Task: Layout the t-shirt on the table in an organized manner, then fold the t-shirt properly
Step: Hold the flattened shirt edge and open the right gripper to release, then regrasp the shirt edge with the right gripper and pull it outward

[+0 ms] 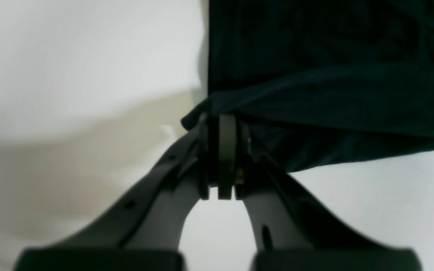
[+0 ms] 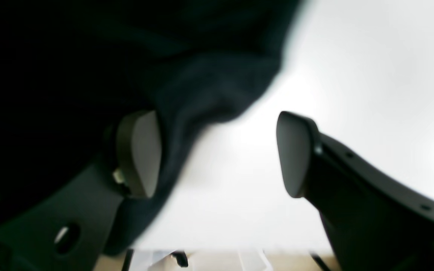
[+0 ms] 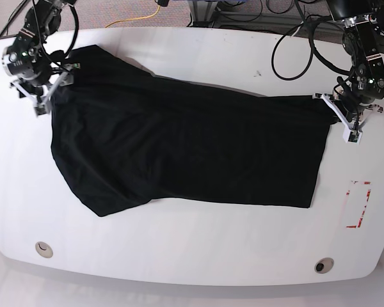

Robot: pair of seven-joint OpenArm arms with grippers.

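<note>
The t-shirt (image 3: 185, 150) lay spread across the table (image 3: 198, 256). The left gripper's (image 1: 220, 124) fingers were clamped on its corner; the right gripper's (image 2: 217, 154) 2 fingers stood apart, fabric draped against 1.

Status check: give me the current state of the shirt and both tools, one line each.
Plain black fabric t-shirt: spread across the glossy white table, wrinkled, unfolded, one corner pinched.
Left tool: shut on the t-shirt's corner.
Right tool: open, fabric draped against one finger, not clamped.
</note>
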